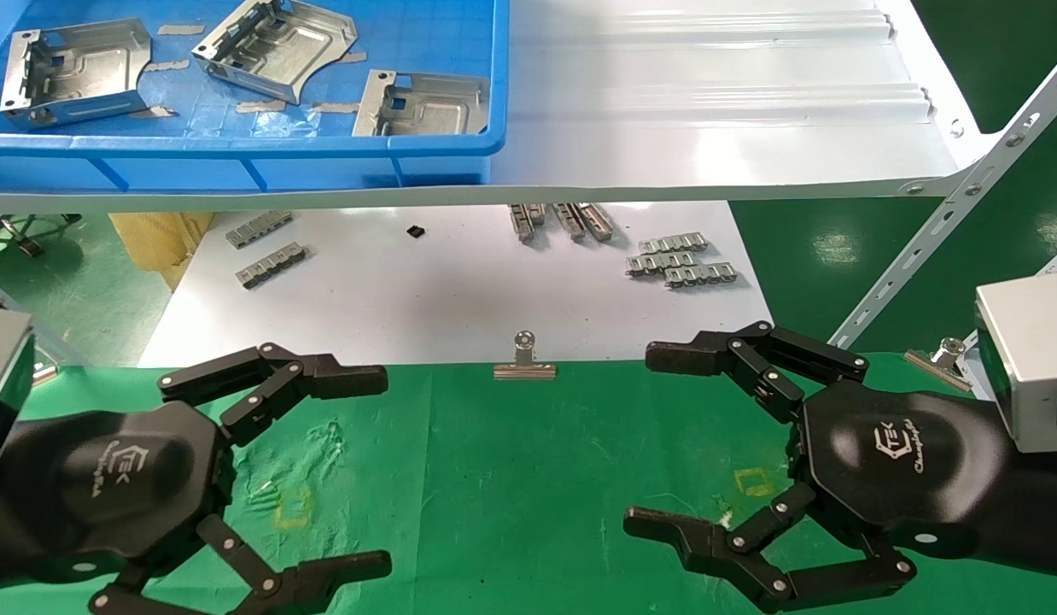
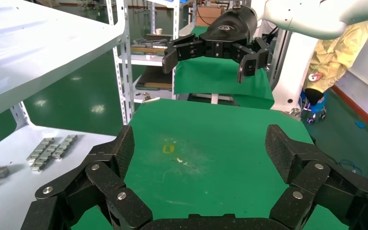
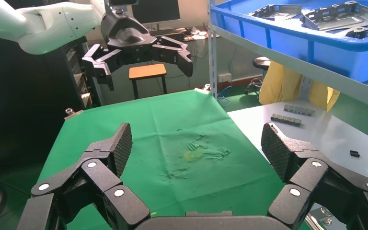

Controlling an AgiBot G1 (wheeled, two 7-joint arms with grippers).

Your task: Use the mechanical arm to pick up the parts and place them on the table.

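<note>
Three silver stamped plates lie in the blue tray [image 1: 238,145] on the shelf: one at the left [image 1: 74,70], one in the middle [image 1: 274,47], one at the right [image 1: 422,104]. They also show in the right wrist view [image 3: 338,14]. My left gripper [image 1: 375,465] hovers open and empty over the green cloth table [image 1: 511,478] at the near left, by a yellow square mark [image 1: 293,507]. My right gripper [image 1: 652,440] hovers open and empty over the cloth at the near right. Each wrist view shows its own jaws spread wide over bare cloth [image 2: 206,153] [image 3: 182,158].
A white sheet [image 1: 460,290] beyond the cloth carries small grey link strips [image 1: 682,260] [image 1: 268,248]. A steel binder clip [image 1: 524,359] sits on the cloth's far edge. The white shelf [image 1: 708,102] overhangs the sheet, with a slanted perforated bracket [image 1: 947,213] at the right.
</note>
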